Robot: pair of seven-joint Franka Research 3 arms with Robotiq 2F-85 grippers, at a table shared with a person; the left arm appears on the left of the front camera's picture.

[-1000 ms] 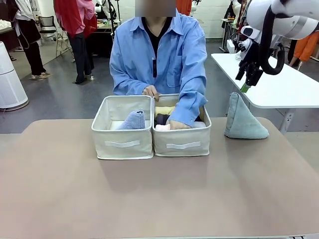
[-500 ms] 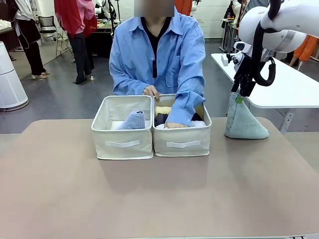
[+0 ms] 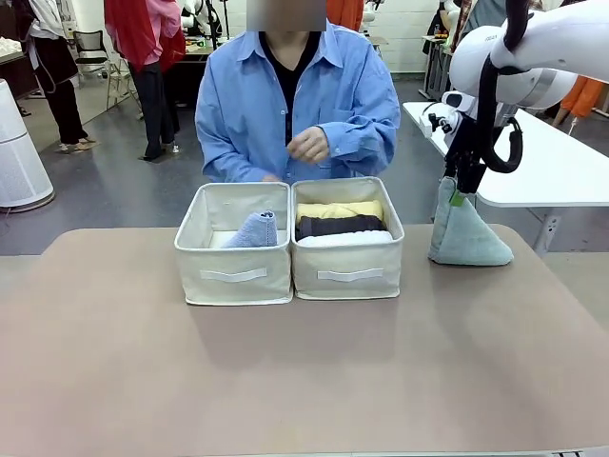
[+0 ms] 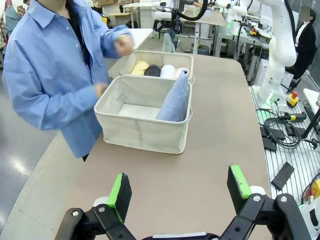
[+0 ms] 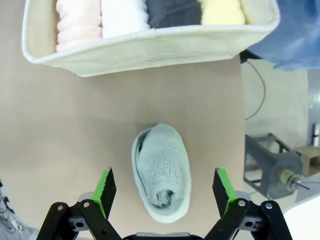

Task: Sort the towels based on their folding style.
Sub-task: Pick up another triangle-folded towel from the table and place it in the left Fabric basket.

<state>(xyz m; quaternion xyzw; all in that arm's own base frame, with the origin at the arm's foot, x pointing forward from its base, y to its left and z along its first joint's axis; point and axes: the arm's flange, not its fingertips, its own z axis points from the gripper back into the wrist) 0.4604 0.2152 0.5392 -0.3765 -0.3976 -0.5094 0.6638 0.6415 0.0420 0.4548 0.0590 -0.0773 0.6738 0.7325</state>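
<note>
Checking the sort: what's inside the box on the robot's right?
Pink roll, white roll, dark grey roll, yellow roll, side by side. They hide the box floor and anything beneath.

Tan table (image 3: pixel 285 381), two adjoining beige boxes (image 3: pixel 233 276), one grey-green cone towel (image 3: pixel 466 236).

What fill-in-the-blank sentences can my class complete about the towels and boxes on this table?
1. The grey-green cone towel stands directly on the ____.
2. The right tool hangs above that cone with jaws ____.
3. The box nearest that cone holds ____ rolled towels.
Missing words: table; open; four.
</note>
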